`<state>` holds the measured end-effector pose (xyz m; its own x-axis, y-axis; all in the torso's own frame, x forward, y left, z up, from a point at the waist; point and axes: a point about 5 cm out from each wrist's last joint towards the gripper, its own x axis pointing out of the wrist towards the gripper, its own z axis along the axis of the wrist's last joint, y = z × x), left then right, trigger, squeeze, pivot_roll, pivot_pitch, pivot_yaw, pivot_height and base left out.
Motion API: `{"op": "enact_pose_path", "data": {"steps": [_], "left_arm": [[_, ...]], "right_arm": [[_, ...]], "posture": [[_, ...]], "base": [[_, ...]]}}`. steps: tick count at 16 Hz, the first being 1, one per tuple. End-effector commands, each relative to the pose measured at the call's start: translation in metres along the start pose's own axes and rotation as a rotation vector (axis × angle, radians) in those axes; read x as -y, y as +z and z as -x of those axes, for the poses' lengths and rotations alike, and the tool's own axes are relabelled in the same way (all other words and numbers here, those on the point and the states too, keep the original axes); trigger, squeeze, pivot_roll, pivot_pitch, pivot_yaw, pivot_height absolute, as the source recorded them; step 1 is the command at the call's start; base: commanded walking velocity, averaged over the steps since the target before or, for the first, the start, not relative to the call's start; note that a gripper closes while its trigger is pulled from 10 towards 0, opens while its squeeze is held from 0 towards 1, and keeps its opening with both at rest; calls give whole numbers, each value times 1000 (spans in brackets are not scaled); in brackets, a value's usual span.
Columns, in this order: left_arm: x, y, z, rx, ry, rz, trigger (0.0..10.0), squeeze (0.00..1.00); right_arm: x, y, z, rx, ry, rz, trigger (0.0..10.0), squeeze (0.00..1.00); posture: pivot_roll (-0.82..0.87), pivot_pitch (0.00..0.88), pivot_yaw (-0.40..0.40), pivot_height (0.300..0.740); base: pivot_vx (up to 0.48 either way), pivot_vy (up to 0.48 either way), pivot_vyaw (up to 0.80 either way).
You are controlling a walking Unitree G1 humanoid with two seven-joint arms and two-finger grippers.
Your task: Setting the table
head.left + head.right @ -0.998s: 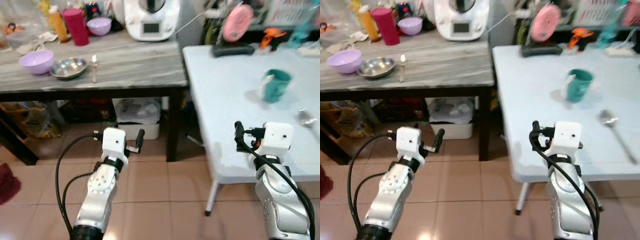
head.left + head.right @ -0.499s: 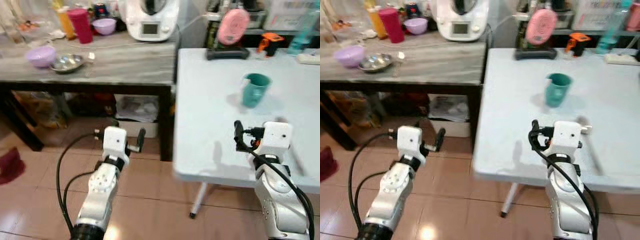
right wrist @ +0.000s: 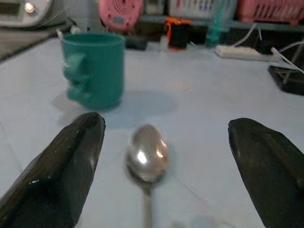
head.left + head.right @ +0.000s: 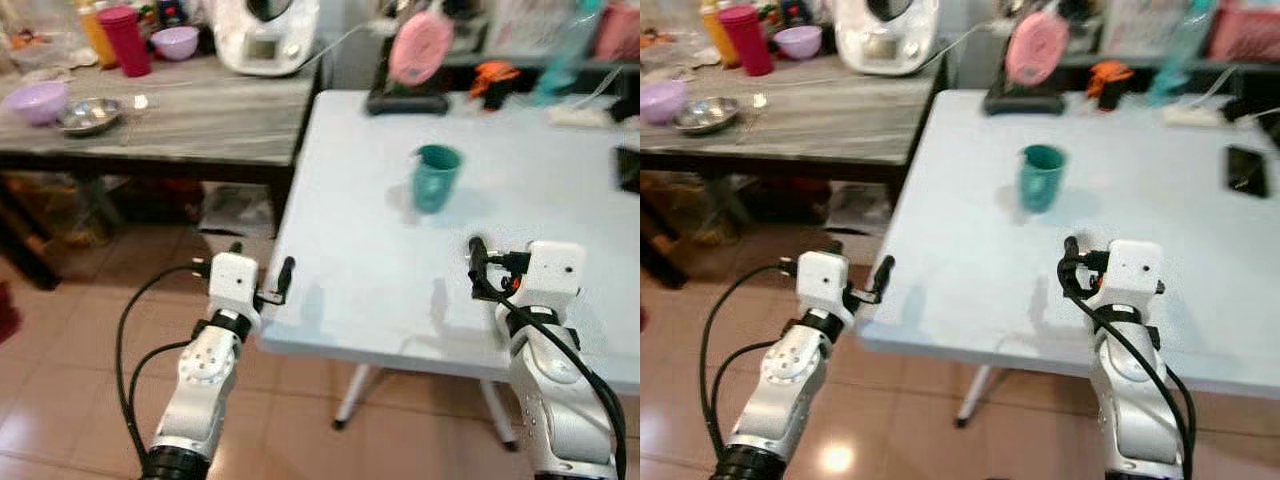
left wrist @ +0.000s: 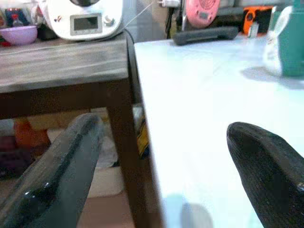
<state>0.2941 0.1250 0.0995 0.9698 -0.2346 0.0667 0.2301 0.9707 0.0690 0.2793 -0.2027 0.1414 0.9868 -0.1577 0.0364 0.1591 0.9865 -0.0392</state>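
Observation:
A teal mug (image 4: 436, 176) stands on the white table (image 4: 350, 260), a little past my right gripper (image 3: 164, 166). That gripper is open and hovers low over the table, with a metal spoon (image 3: 146, 154) lying between its fingers and the mug (image 3: 93, 69) behind it. My left gripper (image 5: 161, 161) is open and empty at the table's near left corner. On the grey side table (image 4: 200, 125) to the left are a purple bowl (image 4: 35, 101), a steel bowl (image 4: 88, 115) and a small fork (image 4: 138, 101).
A white kitchen machine (image 4: 262, 35), a red cup (image 4: 126, 38) and another purple bowl (image 4: 175, 42) stand at the back of the grey table. A pink fan (image 4: 418, 50), a power strip (image 4: 1185, 115) and a black phone (image 4: 1244, 170) sit on the white table's far side.
The whole view has shifted: the camera has moved right and closer to the white table. Both grippers hold the same open pose before me.

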Motion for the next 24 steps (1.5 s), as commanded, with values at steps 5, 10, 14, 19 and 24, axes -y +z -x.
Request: {"op": "enact_pose_path", "data": {"steps": [5,10,14,19,24], "left_arm": [[-5,-4,6,-18,-4,-9,10000,0],[9,8,14,61,-274,13,10000,0],[20,7,21,42,-479,-34,10000,0],[26,10,24,54,-551,-7,10000,0],[30,11,25,57,-588,-14,10000,0]], "right_arm": [[-7,1,0,7,18,-7,10000,0],[-16,-1,-6,-14,47,-24,10000,0],[-33,-4,-20,-53,113,3,10000,0],[-45,-27,-27,-187,155,51,10000,0],[-55,-31,-33,-204,178,31,10000,0]], "posture": [[-280,86,49,740],[-280,105,48,740],[-288,118,53,740],[-289,128,58,740],[-286,133,62,740]], "base": [[0,-58,0],[0,0,0],[0,0,0],[0,0,0],[0,0,0]]}}
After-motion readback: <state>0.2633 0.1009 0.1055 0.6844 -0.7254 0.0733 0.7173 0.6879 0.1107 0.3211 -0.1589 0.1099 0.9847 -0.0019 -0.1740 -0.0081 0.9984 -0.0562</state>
